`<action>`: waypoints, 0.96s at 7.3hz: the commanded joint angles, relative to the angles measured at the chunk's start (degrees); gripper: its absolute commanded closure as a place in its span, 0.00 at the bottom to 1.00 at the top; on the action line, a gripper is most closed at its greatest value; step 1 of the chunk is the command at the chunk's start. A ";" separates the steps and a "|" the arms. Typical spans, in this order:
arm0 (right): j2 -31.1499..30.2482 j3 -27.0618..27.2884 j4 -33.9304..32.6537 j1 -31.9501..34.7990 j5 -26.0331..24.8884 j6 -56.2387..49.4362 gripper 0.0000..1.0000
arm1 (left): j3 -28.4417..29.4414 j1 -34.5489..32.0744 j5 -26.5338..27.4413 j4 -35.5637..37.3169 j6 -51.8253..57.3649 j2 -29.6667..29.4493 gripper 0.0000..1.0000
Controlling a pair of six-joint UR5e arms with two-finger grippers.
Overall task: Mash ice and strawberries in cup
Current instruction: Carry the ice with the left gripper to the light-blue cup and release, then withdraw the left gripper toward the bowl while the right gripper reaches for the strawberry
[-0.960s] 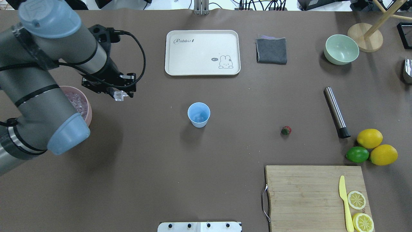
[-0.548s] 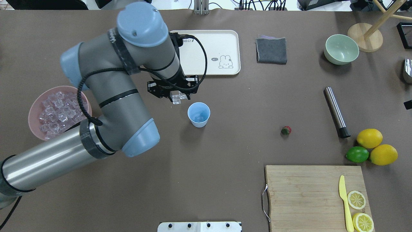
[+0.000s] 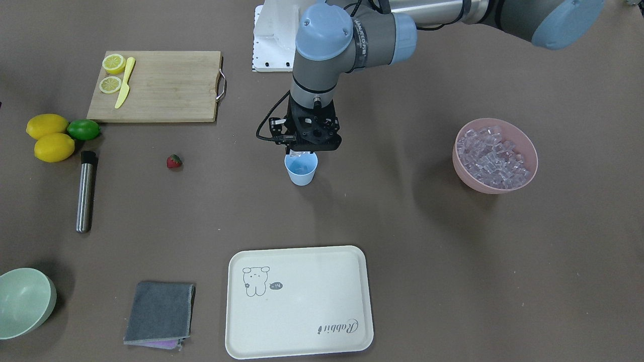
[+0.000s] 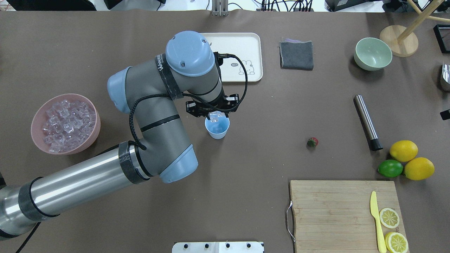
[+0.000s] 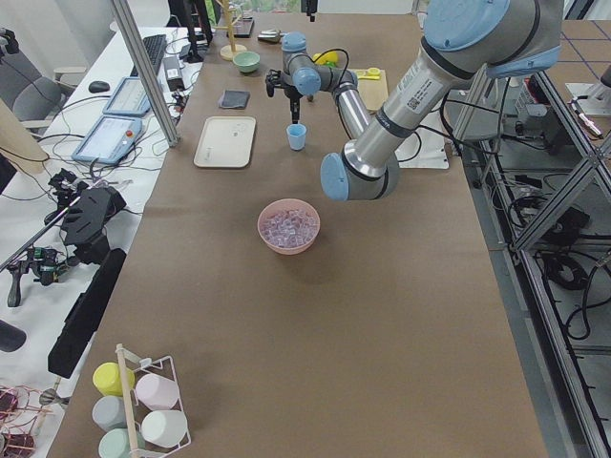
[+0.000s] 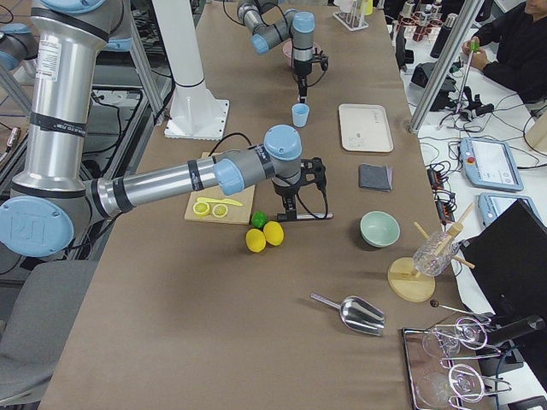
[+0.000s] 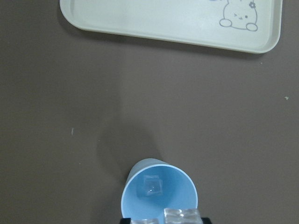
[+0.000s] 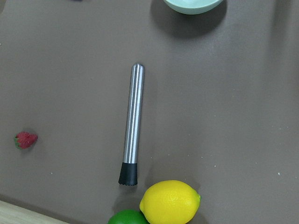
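Glassy clear ice (image 4: 65, 123), matt plastic cup (image 4: 218, 132), brushed-metal rod (image 4: 365, 119), wooden board (image 4: 330, 211).

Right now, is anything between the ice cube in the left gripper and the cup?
Nothing visible. The left gripper holds the ice cube just above the open rim of the cup, near its edge. A loose cube lies at the cup's bottom, leaving room.

left arm (image 4: 154, 116): grey links | pale-blue joint caps (image 4: 190, 52) | black cable (image 4: 130, 117) | black end effector (image 4: 217, 114)
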 commanded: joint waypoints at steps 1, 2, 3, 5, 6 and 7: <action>0.01 0.01 0.00 -0.08 0.00 0.00 0.00 | 0.00 -0.31 0.45 0.02 2.05 0.30 0.03; 0.19 0.01 0.00 -0.08 0.08 0.00 0.00 | -0.18 -0.49 0.45 0.11 2.06 0.39 0.03; 0.54 0.18 0.00 -0.08 0.00 0.00 0.00 | -1.40 -1.45 0.19 0.55 2.06 0.39 0.03; 2.72 0.88 0.00 -1.47 -0.09 5.23 0.00 | -9.89 -3.12 0.10 2.12 2.67 7.03 0.03; 4.74 0.97 0.00 -3.31 -1.48 8.84 0.00 | -14.46 -4.87 0.10 6.66 7.81 9.42 0.03; 7.54 1.06 0.09 -6.99 -3.76 15.49 0.00 | -17.73 -7.32 0.10 11.58 13.08 11.44 0.03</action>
